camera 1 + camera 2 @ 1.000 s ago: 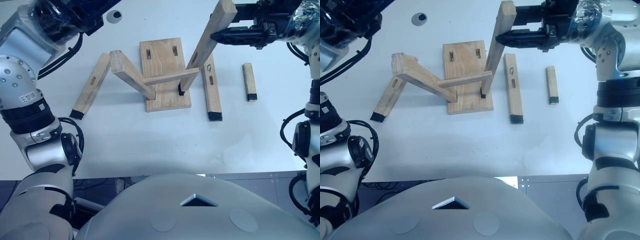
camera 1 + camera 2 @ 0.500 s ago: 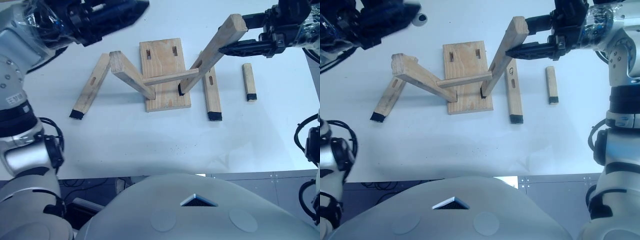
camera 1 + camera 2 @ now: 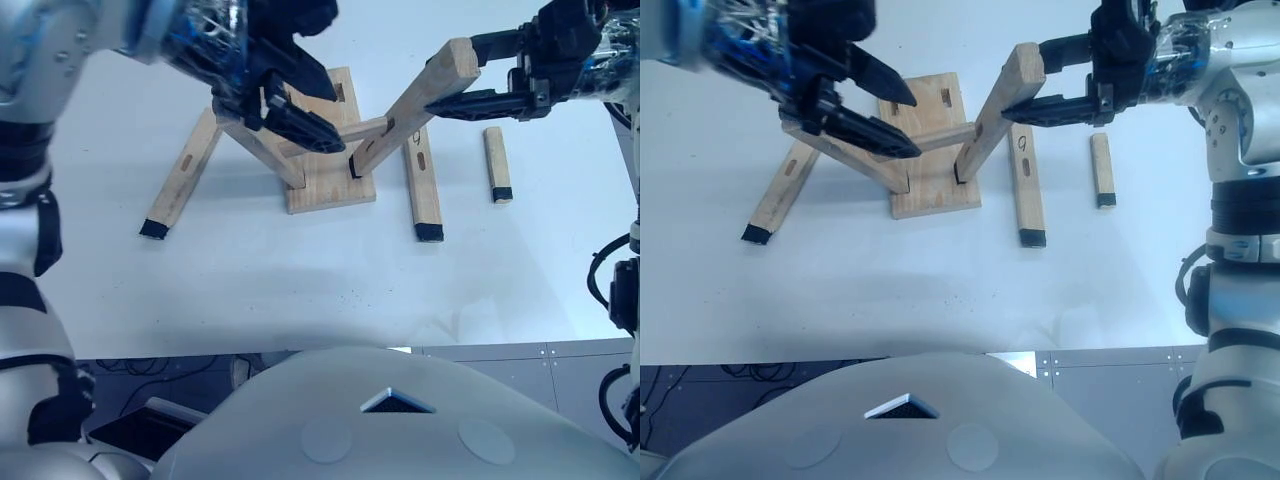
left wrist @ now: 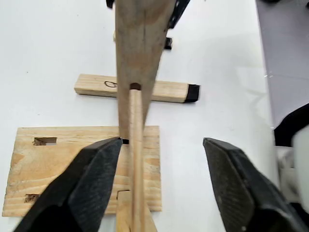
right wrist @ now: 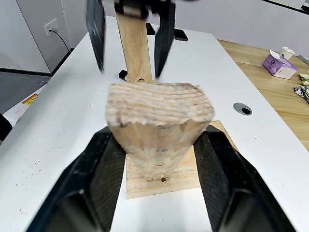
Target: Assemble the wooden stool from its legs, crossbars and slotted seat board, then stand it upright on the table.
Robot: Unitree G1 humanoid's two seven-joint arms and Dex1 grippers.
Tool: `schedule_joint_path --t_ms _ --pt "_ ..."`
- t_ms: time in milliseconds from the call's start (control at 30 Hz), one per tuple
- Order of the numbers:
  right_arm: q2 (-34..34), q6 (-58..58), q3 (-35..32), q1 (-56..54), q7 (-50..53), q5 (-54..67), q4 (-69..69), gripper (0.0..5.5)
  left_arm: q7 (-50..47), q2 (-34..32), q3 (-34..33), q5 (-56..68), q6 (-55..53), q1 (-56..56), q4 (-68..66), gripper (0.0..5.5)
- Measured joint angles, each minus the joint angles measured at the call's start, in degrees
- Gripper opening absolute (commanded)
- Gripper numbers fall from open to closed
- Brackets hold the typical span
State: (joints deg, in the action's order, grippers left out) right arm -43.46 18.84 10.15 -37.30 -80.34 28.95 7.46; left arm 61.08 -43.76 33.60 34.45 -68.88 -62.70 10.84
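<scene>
White table [image 3: 300, 270], seat board [image 3: 330, 188] lying flat.
Right gripper [image 3: 450, 76] grasps 1 tilted leg [image 3: 990, 115]; left gripper [image 3: 916, 126] hangs released around the crossbar [image 3: 943, 135]; wooden counter [image 5: 285, 101] beyond.

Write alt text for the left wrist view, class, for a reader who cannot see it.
The open left pincer straddles a crossbar running into a hole in a raised leg, above the seat board. A loose leg lies beyond.

Four wooden legs [image 3: 423, 185] are on view, together with two crossbars [image 3: 497, 163]. There is one slotted seat board [image 3: 335, 190], lying on a single bench [image 3: 300, 280].
</scene>
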Motion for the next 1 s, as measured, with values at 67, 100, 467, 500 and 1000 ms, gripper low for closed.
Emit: schedule_joint_path --t_ms 67,100,467,500,1000 --pt "0.12 -0.04 0.51 -0.67 0.06 -0.01 0.95 2.04 -0.85 1.69 1.40 -2.42 1.20 0.01 -1.64 2.19" --pt "0.19 -0.05 1.15 -1.52 0.27 -0.08 1.75 2.04 -1.13 3.19 2.25 -3.75 1.91 0.05 -2.65 1.98" --pt "0.26 -0.07 4.78 -6.11 0.02 -2.04 4.00 2.04 -1.50 6.46 4.39 -11.07 6.43 2.30 -6.80 0.49" --pt "0.26 -0.05 5.25 -6.64 -0.07 -2.12 3.93 2.04 -1.23 6.53 4.36 -11.52 6.54 2.38 -6.81 0.48" --pt "2.69 2.74 9.34 -11.52 0.12 -6.47 1.89 2.04 -0.96 7.14 4.17 -14.99 4.99 4.67 -3.81 0.46"
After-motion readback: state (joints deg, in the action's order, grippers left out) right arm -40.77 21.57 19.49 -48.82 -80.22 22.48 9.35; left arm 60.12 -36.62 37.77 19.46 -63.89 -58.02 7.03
